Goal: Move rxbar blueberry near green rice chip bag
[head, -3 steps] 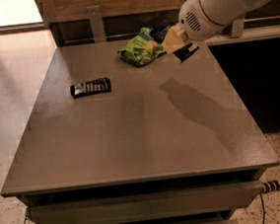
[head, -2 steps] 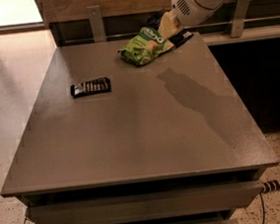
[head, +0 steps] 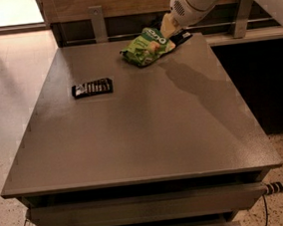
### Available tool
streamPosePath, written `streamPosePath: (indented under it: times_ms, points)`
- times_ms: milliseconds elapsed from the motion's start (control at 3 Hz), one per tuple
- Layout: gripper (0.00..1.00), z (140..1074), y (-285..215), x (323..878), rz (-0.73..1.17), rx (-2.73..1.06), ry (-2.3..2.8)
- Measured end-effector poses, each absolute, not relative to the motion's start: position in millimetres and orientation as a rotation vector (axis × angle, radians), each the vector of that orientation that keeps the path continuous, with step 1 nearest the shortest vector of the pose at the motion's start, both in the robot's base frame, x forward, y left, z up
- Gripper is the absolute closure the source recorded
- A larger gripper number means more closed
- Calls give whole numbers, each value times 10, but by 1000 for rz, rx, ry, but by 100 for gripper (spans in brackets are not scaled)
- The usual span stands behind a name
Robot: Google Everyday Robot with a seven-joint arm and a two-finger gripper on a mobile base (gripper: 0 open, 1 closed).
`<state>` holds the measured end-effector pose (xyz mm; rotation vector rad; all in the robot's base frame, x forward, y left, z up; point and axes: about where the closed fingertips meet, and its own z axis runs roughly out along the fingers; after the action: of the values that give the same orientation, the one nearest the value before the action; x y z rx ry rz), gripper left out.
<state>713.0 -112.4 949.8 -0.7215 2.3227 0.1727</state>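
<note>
Placing the rxbar blueberry [head: 182, 36] cleanly is the step in hand, by my reading. The dark bar is above the far edge of the bench [head: 148, 134], toward 1 o'clock, on the 3 o'clock side of the green rice chip bag [head: 145, 48] and close to it. The end effector [head: 169, 28] is still well above the bench, its tip meeting the bar. It is clamped on the bar.

To do this well, I would bring the bar flat onto the bench before release, since it is close to the back edge and a tilted drop could send it over. Release should be gentle and the lift straight up, so the puffy bag is not dragged or nudged away. The black bar wrapper [head: 92, 87] at 10 o'clock is well apart and needs no attention.
</note>
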Motion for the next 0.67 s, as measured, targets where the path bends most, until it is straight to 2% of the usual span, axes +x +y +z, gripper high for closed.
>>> streamPosePath:
  times_ms: [667]
  points:
    - [100, 8987, -1423, 7457, 253, -663, 2369]
